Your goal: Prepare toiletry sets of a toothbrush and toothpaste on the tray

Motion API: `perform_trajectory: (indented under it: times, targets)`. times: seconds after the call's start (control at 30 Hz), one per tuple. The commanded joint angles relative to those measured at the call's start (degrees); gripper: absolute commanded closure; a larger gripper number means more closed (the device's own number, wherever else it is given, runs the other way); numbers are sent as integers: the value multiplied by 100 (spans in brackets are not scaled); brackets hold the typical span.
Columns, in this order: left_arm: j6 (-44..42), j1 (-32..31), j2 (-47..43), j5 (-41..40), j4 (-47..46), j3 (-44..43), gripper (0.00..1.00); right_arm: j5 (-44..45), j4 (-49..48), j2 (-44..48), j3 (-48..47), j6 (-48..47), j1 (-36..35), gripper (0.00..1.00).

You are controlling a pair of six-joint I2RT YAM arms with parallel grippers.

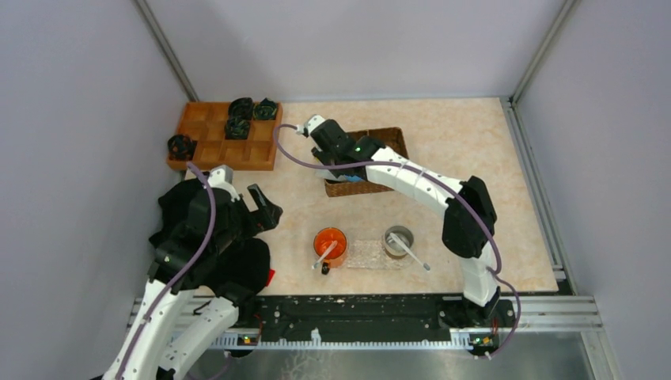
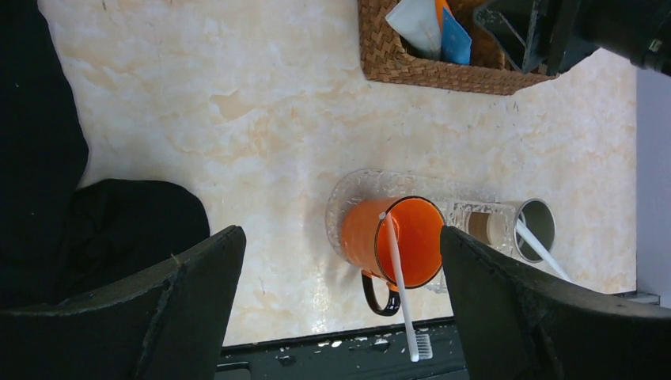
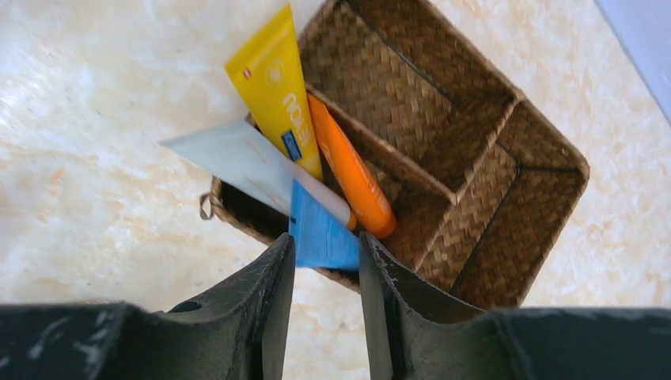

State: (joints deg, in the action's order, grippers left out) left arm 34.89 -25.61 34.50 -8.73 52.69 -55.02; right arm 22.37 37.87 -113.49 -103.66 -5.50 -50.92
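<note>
**A:** What is the left gripper doing?

**B:** The left gripper [image 2: 340,241] hangs released. Its two black fingers [image 2: 190,297] are spread wide with nothing between them, and black cloth [image 1: 198,237] drapes the arm behind it.

**A:** What lies ahead of it?

**B:** Beyond the fingertips, in line with the gap, stands a glossy orange mug with a black handle [image 2: 403,229]. It is clear of both fingers. A slim white toothbrush [image 2: 398,277] leans in the mug, its bristle end sticking out over the rim on the handle's side. The mug sits on one end of the flat clear bumpy plastic tray [image 2: 344,190]. Towards the right finger's side, at the tray's other end, is a round steel cup [image 2: 538,222] with a second white toothbrush [image 2: 542,253] leaning in it. I cannot tell whether the cup stands on the tray or just beside it.

**A:** And the right gripper?

**B:** The right gripper [image 3: 326,247] is at the near wall of the brown wicker divided basket [image 3: 554,133]. Its fingers [image 3: 265,317] are narrowly apart, with the flat end of a blue wedge-shaped tube [image 3: 320,229] between them. Both fingers look to be touching the tube, but I cannot tell whether they are squeezing it.

**A:** Are there other tubes?

**B:** Three, just past the fingertips in the same long compartment.
- A white wedge-shaped tube [image 3: 245,162] lies across the blue one, and its flat end juts out on the left finger's side.
- A yellow wedge-shaped tube [image 3: 277,87] points away, poking over the rim at the basket's left end.
- A slim orange tube [image 3: 352,178] lies against the yellow one on the right finger's side.

None of them is on the tray.
</note>
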Motion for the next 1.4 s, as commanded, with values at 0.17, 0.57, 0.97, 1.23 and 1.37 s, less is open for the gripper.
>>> perform_trajectory:
  times: [0.17, 0.57, 0.97, 1.23, 1.37]
  targets:
    - [-161, 18, -59, 18, -175, -11, 1, -364, -67, -222, -576, -50, 38, 67]
    - [-145, 17, -81, 70, -277, 172, 1, -476, -135, -236, -109, 61, 39, 71]
    - [-150, 14, -188, -36, -146, 97, 1, -226, 122, -749, -630, 171, 172, 81]
    - [-154, 19, -182, -26, -183, 140, 1, 15, -33, -607, -568, 202, 222, 100]
    - [-150, 16, -157, -15, -213, 148, 1, 240, -140, -185, -487, 207, 227, 100]
